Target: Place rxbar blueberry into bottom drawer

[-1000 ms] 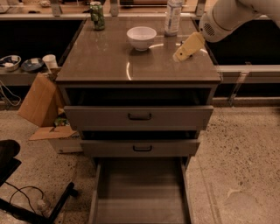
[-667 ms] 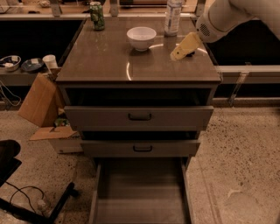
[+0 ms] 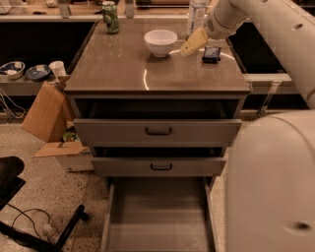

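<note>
While over the countertop (image 3: pixel 123 69), tool (image 3: pixel 190 45) between white bowl (image 3: pixel 160 42) and rxbar blueberry (image 3: pixel 211 53).

- Pale yellow gripper (image 3: pixel 193 42), above the brown tabletop (image 3: pixel 118 69) just left of the bar: its far side is hidden.
- Dark-wrapped flat rxbar blueberry (image 3: pixel 211 53): lettering too small to read.
- Long grey tray of the bottom drawer (image 3: pixel 157 216): front end cut off by the lower edge.
- Clear plastic bottle (image 3: pixel 197 15): top cut off by the upper edge.
- Black office chair (image 3: pixel 10 177): cut off at the left edge.

The arm (image 3: pixel 273 28) extends from upper right, end effector (image 3: pixel 193 43) pointing down-left.
</note>
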